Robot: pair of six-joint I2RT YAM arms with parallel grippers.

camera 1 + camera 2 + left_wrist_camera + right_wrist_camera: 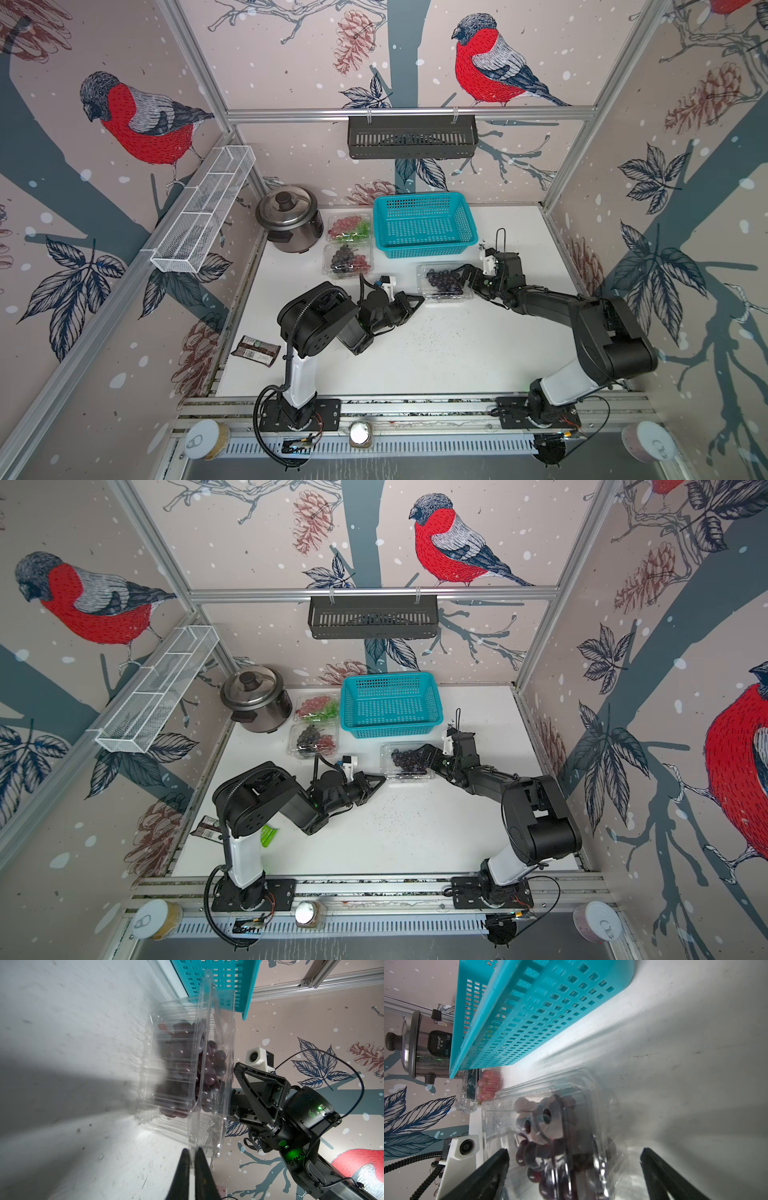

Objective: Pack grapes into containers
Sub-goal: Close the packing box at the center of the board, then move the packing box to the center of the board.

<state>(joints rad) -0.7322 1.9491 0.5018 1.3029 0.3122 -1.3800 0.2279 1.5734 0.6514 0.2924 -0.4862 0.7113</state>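
Note:
A clear container (444, 282) (407, 763) of dark purple grapes (212, 1068) (529, 1153) lies in front of the teal basket. My left gripper (420, 300) (383, 780) (193, 1152) is shut on that container's thin rim (204, 1147) at its near left corner. At the container's right end my right gripper (464, 277) (428, 756) (575, 1152) stands open, a finger on each side of the lid (571, 1088). Two more containers sit left of the basket. One (349, 227) holds red and green grapes, the other (348, 259) dark and red grapes.
The teal basket (424, 224) (529, 1012) stands at the back middle, close behind the held container. A steel rice cooker (289, 218) is at the back left. A dark snack wrapper (255, 351) lies on the table near its left edge. Dark specks dot the white tabletop (436, 353).

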